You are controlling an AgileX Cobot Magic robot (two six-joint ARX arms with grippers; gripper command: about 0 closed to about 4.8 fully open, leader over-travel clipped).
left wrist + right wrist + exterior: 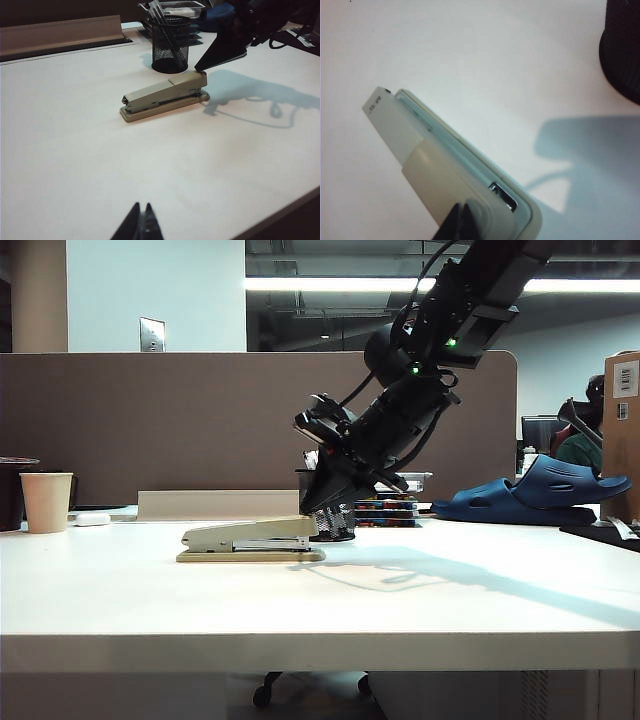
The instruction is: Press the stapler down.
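Nearest the exterior camera runs the front edge of the white table (300, 640), with bare tabletop stretching back from it. Farther in, a little left of centre, the stapler (250, 539) lies flat on its tan base, its cream top arm sloping gently upward toward the right end.

From the upper right of the exterior view the black right arm (420, 380) reaches down, and the right gripper (322, 508) comes to a point directly over the stapler's raised right end. In the left wrist view that dark tip (201, 68) touches or all but touches the end of the top arm of the stapler (165, 95). The right wrist view shows the stapler (455, 175) from close above, with the right gripper (461, 222) on the cream arm and its fingers (451, 225) pressed together, nothing between them.

Left gripper (141, 226) hovers low over bare tabletop, well apart from the stapler, and its two dark fingers (131, 225) meet at the tips, likewise holding nothing.

Just behind the stapler's right end stands a black mesh pen cup (171, 44) with pens in it. At the far left of the table sits a paper cup (47, 501), and a small white object (92, 519) lies beside it. Blue sandals (535, 495) rest toward the back of the table at the right, before the brown partition (150, 425).
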